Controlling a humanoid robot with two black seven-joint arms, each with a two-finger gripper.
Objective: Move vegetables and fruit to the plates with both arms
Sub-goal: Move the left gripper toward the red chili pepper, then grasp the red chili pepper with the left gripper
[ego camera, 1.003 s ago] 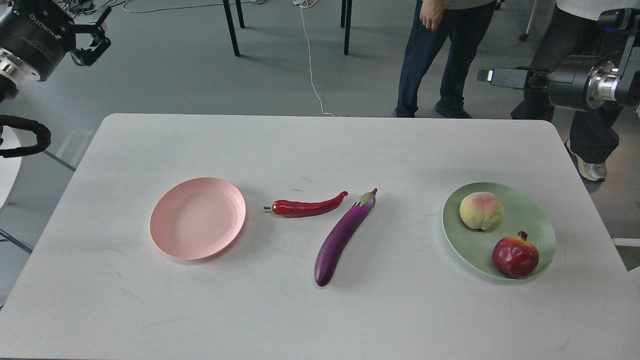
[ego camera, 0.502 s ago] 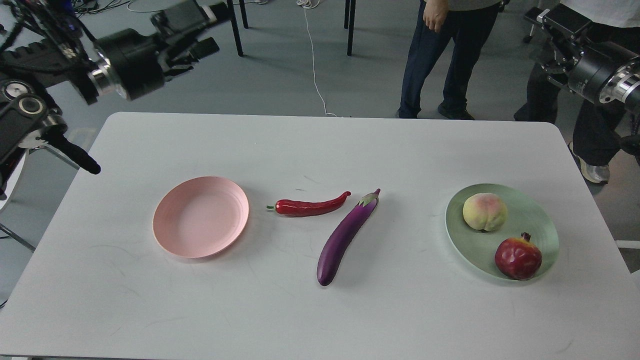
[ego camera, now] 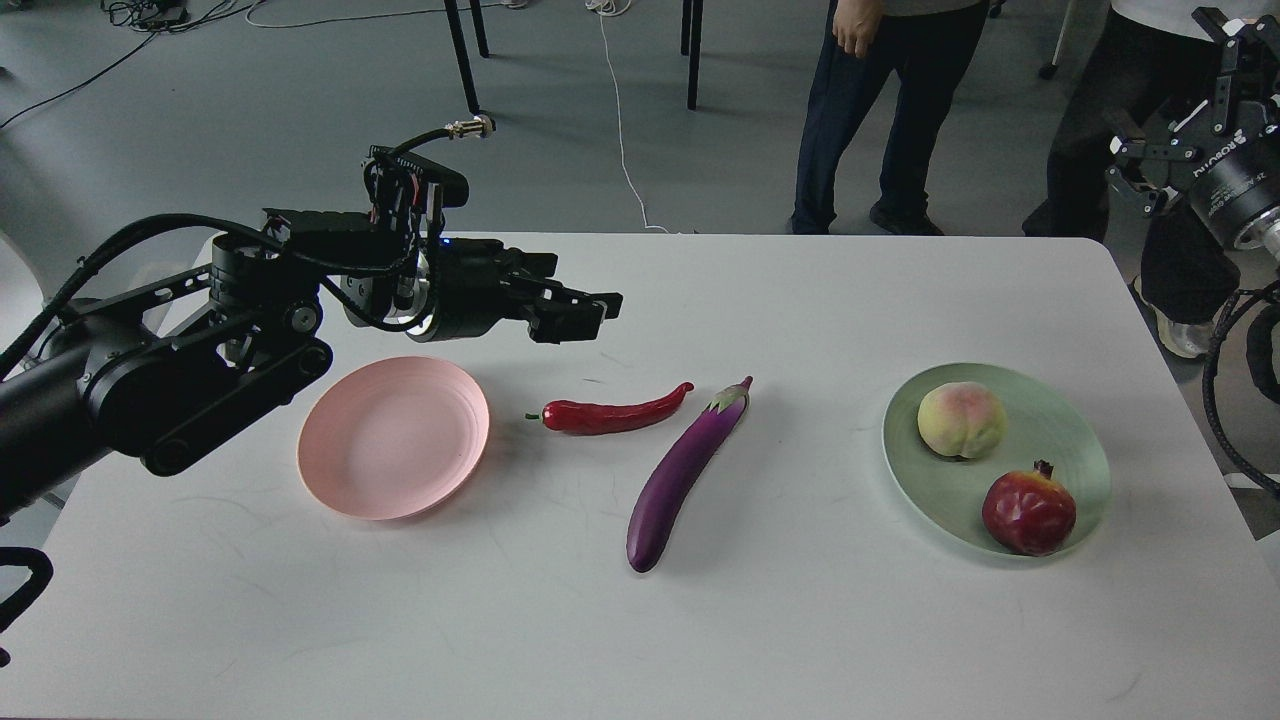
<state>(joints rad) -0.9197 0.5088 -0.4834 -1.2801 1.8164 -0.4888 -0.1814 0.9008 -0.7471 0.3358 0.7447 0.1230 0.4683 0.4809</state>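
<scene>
A pale pink plate lies empty at the table's left. A red chili pepper and a purple eggplant lie on the table at the middle, side by side. A pale green plate at the right holds a peach and a dark red pomegranate. My left gripper hovers above the table just behind the chili's stem end, pointing right, open and empty. My right gripper is raised off the table's far right corner, open and empty.
The white table has rounded far corners. Two people stand behind its far edge, one at the middle right and one behind my right gripper. A white cable and chair legs are on the floor beyond.
My left arm has swung down and right from the far left corner to above the table by the chili. My right gripper has shifted a little right and up. The food has not moved.
</scene>
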